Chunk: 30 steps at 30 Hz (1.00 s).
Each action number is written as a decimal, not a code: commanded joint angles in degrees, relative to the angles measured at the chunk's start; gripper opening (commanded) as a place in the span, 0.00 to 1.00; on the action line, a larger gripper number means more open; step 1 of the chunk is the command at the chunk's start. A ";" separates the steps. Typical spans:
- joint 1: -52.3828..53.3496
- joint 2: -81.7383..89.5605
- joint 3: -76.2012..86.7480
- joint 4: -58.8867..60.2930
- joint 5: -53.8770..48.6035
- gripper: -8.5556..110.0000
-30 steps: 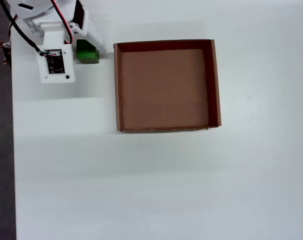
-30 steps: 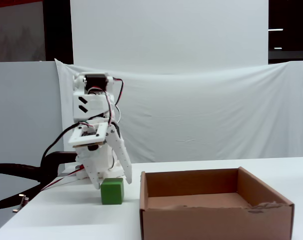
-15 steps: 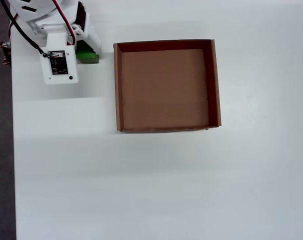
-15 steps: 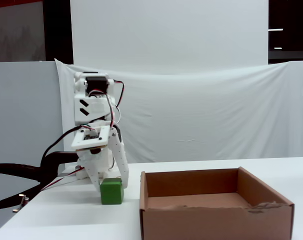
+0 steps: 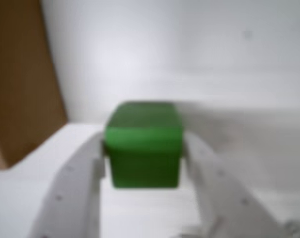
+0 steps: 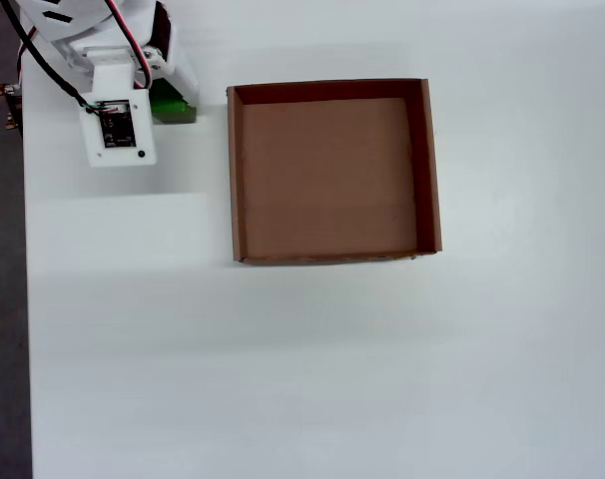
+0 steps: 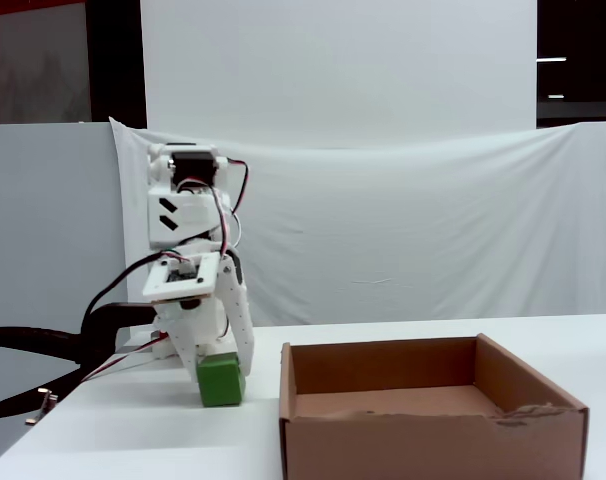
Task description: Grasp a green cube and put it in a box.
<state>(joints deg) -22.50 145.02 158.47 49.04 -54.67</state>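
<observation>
The green cube (image 5: 145, 158) sits between my two white fingers in the wrist view, and both fingers press against its sides. My gripper (image 5: 145, 145) is shut on it. In the overhead view the cube (image 6: 175, 105) peeks out from under my gripper (image 6: 168, 97) at the far left, just left of the box's (image 6: 236, 170) upper left corner. In the fixed view my gripper (image 7: 223, 375) holds the cube (image 7: 221, 382) at or just above the table, left of the brown cardboard box (image 7: 423, 445). The box is empty. Its wall (image 5: 21, 84) shows at the left of the wrist view.
My arm's white body with red and black wires (image 7: 188, 215) stands above the cube. A black clamp (image 7: 43, 345) juts out at the table's left edge. A white cloth backdrop (image 7: 403, 230) hangs behind the white table (image 6: 283, 379).
</observation>
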 commanded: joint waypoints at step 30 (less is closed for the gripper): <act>-8.79 -21.53 -39.99 19.07 6.86 0.19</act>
<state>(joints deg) -30.50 123.93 123.13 67.41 -48.16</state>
